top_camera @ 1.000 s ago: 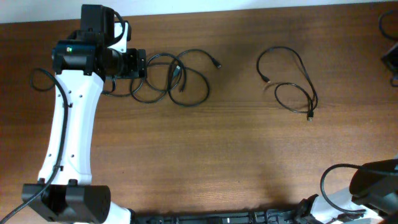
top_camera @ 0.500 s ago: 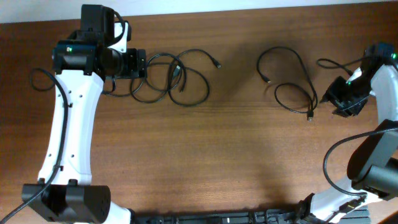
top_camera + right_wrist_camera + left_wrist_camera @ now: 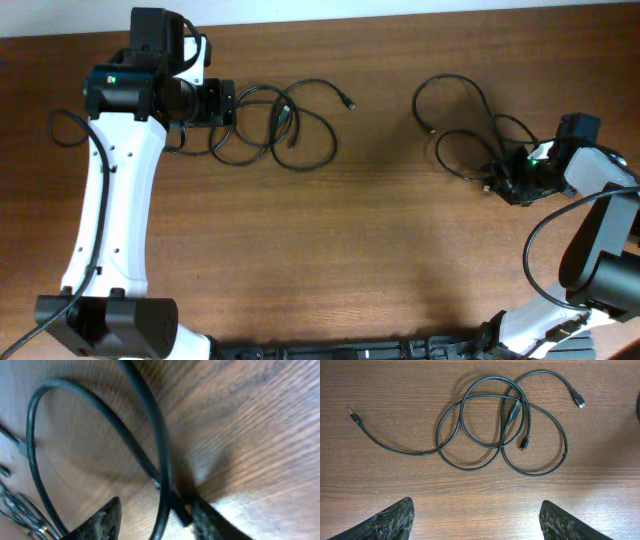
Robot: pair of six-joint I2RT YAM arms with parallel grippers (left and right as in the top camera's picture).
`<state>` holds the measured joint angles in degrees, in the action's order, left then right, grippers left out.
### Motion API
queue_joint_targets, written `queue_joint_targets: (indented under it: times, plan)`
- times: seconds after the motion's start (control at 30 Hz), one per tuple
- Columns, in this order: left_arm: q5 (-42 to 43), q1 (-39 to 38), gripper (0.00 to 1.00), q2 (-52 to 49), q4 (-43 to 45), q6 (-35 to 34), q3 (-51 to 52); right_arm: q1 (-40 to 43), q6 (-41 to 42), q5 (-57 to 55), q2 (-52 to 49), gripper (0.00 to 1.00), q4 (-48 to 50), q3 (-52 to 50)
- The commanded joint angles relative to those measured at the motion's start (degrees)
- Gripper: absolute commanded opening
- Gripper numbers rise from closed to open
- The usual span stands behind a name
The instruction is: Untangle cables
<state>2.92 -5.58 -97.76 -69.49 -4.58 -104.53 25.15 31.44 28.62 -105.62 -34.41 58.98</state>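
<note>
Overhead, our right gripper (image 3: 498, 183) sits part-open, apparently straddling the loose cable (image 3: 442, 77), which loops away toward eleven o'clock.

My right wrist feed is smeared: a thin black cable (image 3: 163, 450) runs between the right gripper's (image 3: 156, 522) dark mottled fingertips (image 3: 107, 520), clipped by the bottom edge; contact I can't judge. Overhead, the left arm's black wrist housing (image 3: 195, 100) hides the tangled black cords' (image 3: 288, 120) left loops.
</note>
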Motion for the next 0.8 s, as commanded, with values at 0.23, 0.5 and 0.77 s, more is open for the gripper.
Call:
queue_joint_targets:
  times: [0.23,0.5,0.77]
  plan:
    - [-0.35,0.37,0.81,1.18,-0.68,-0.59,-0.5,0.0,2.4,9.99,0.09,0.04,10.25,-3.87]
    - [-0.17,0.37,0.8,1.18,-0.72,-0.59,-0.5,1.14,-8.76,7.1,0.66,0.04,15.1,-0.59]
    - [-0.17,0.37,0.81,1.18,-0.68,-0.61,-0.52,8.52,-6.78,-32.63,6.93,0.04,-16.33,27.26]
